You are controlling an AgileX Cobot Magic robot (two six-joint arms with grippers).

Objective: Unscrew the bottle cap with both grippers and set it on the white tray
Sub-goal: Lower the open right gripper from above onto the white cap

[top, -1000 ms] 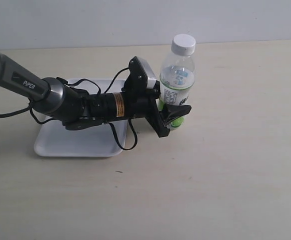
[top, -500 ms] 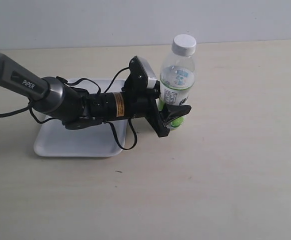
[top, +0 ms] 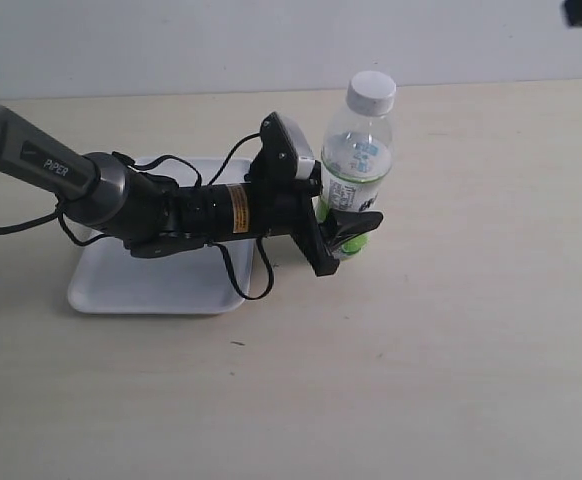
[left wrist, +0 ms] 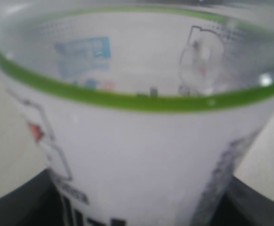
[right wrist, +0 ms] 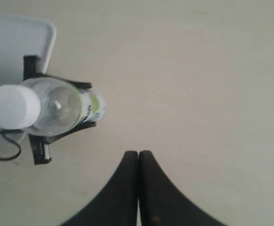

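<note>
My left fingers (top: 359, 222) clamp the clear green-labelled plastic bottle (top: 356, 150) upright beside the flat white tray (top: 121, 290). My right fingers (right wrist: 130, 179), closed and empty, should next open over its round white cap (top: 371, 91).

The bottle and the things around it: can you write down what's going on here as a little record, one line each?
bottle: held above the table
bottle cap: white, on the bottle's neck
left jaws: closed on the bottle's labelled lower part
right jaws: shut, holding nothing, above the table, apart from the bottle
white tray: on the table, partly under the left arm, no cap in it
</note>
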